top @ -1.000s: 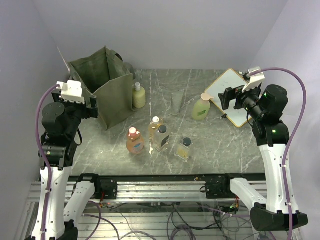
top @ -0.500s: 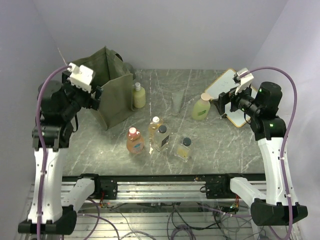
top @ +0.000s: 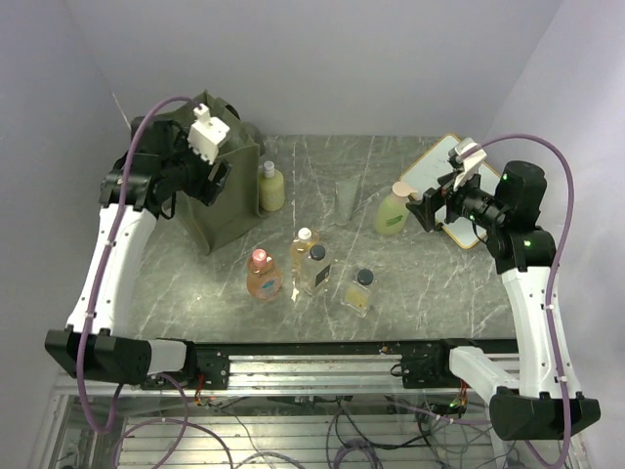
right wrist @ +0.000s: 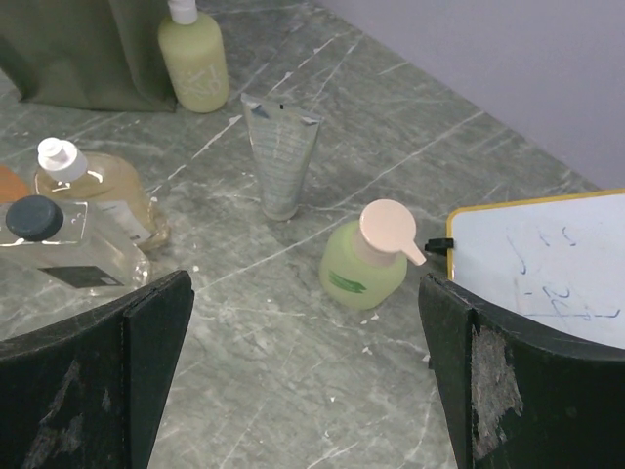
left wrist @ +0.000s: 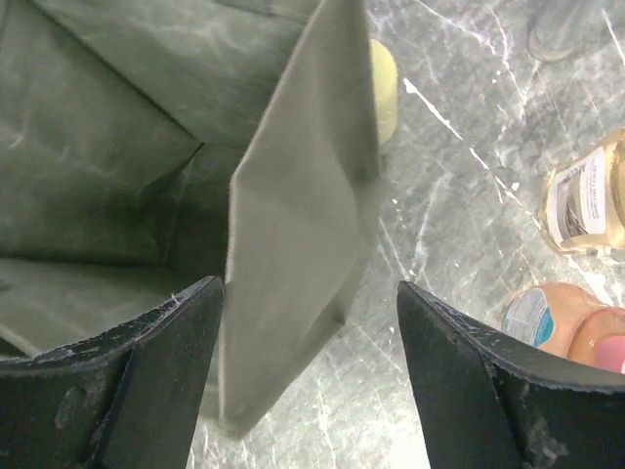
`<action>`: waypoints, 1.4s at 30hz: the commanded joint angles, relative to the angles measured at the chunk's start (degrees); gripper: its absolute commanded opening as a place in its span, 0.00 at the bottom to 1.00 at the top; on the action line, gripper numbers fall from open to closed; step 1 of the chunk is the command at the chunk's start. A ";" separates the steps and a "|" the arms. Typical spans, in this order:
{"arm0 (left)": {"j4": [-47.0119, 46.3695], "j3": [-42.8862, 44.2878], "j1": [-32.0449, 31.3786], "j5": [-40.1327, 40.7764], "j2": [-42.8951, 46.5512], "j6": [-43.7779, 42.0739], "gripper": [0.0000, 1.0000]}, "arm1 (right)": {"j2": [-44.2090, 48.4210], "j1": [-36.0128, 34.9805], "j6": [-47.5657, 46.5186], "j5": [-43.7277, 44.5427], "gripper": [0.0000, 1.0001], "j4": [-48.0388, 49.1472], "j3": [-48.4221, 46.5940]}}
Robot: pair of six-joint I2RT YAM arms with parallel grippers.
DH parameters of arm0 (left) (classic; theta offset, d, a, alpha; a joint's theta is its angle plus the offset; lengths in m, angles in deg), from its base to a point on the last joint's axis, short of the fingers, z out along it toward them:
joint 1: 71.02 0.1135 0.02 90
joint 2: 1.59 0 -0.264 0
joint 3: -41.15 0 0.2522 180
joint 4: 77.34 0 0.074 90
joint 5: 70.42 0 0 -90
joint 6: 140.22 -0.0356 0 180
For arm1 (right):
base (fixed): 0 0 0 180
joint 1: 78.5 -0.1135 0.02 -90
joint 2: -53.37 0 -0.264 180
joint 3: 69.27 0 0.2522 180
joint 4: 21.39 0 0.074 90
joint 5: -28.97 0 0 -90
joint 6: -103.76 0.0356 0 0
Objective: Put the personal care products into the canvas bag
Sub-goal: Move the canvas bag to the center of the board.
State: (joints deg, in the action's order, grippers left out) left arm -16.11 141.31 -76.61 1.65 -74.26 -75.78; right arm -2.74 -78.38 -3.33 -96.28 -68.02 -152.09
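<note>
The olive canvas bag [top: 217,210] stands upright at the back left. My left gripper [top: 217,182] hangs open over its near right wall [left wrist: 303,205], one finger inside the bag and one outside, not clamped. My right gripper [top: 428,211] is open just right of the yellow-green pump bottle [top: 393,211], which lies ahead between its fingers [right wrist: 366,259]. A cream bottle [top: 271,188] stands beside the bag. The grey tube [top: 347,198], the orange bottle [top: 263,277], an amber bottle [top: 304,246] and two clear square bottles [top: 314,270] [top: 359,291] stand mid-table.
A wood-framed whiteboard [top: 459,176] lies at the back right, under and behind my right wrist. In the left wrist view the orange bottle [left wrist: 562,318] and amber bottle [left wrist: 586,195] sit to the right of the bag.
My left arm has swung down and right from beside the bag to over its rim, jaws narrowing a little. My right gripper has shifted left toward the yellow-green bottle.
</note>
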 commanded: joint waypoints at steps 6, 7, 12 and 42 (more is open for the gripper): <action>4.77 6.81 -8.81 7.05 -10.54 -4.39 0.67 | -0.59 0.22 -1.20 -3.06 1.00 -0.36 2.95; 5.40 7.55 -9.09 7.12 -11.42 -4.79 0.64 | -0.62 0.11 -1.63 -3.14 1.00 -0.87 3.10; 9.10 10.22 -9.80 6.29 -13.73 -7.93 0.33 | -1.67 0.01 -3.57 -2.57 1.00 -3.12 3.60; 29.91 8.29 -9.96 1.39 -4.77 -25.10 0.11 | -6.08 -6.58 -6.74 -1.26 1.00 -5.87 1.88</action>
State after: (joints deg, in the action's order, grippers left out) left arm 16.37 151.88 -86.14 2.42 -82.21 -104.17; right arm -8.45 -83.23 -8.99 -99.38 -73.24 -148.97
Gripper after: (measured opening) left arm 0.100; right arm 0.996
